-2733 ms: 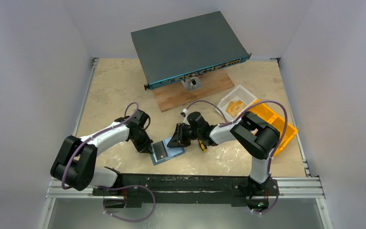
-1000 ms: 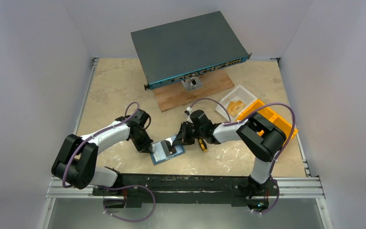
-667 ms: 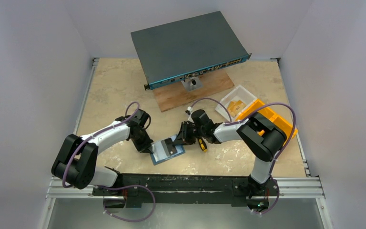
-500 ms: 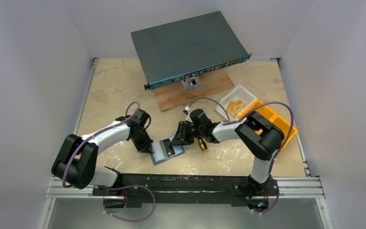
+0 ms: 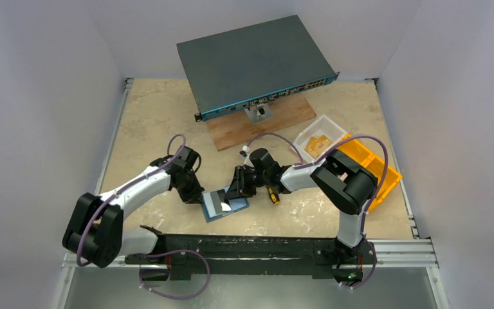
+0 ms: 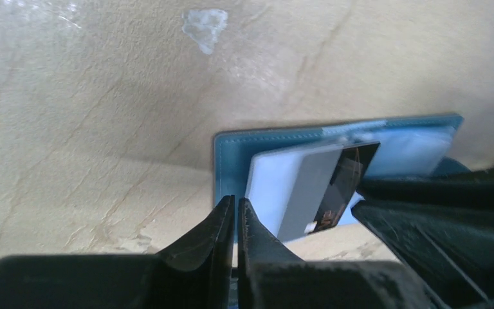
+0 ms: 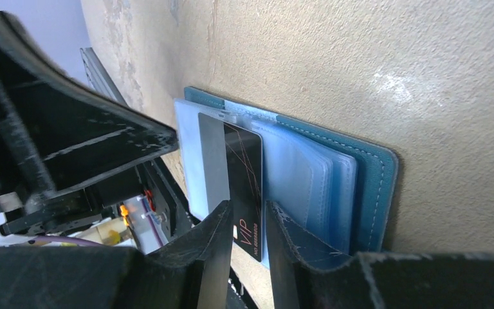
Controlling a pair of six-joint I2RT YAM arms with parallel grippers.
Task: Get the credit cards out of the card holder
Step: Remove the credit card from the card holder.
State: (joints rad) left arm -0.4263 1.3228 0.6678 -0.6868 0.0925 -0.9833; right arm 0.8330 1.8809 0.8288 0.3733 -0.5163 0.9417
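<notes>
The teal card holder [image 5: 239, 206] lies open on the table between the two arms, its pale blue sleeves [image 7: 296, 174] facing up. A black and grey card [image 7: 241, 161] marked VIP sticks partly out of a sleeve; it also shows in the left wrist view as the same card [image 6: 325, 187]. My right gripper [image 7: 249, 215] stands a little open over that card's free end, one finger on each side. My left gripper [image 6: 237, 206] is shut, its tips on the holder's left border [image 6: 228, 164]. From above, the left gripper [image 5: 202, 198] and right gripper [image 5: 231, 195] flank the holder.
A large dark grey network switch [image 5: 254, 64] rests tilted on a wooden board [image 5: 231, 135] at the back. A clear bin [image 5: 321, 138] and an orange bin [image 5: 373, 168] stand at the right. A yellow-handled tool [image 5: 272, 195] lies just right of the holder.
My right gripper has opened slightly more. The left arm's elbow has swung a little; its gripper stays shut at the holder's edge.
</notes>
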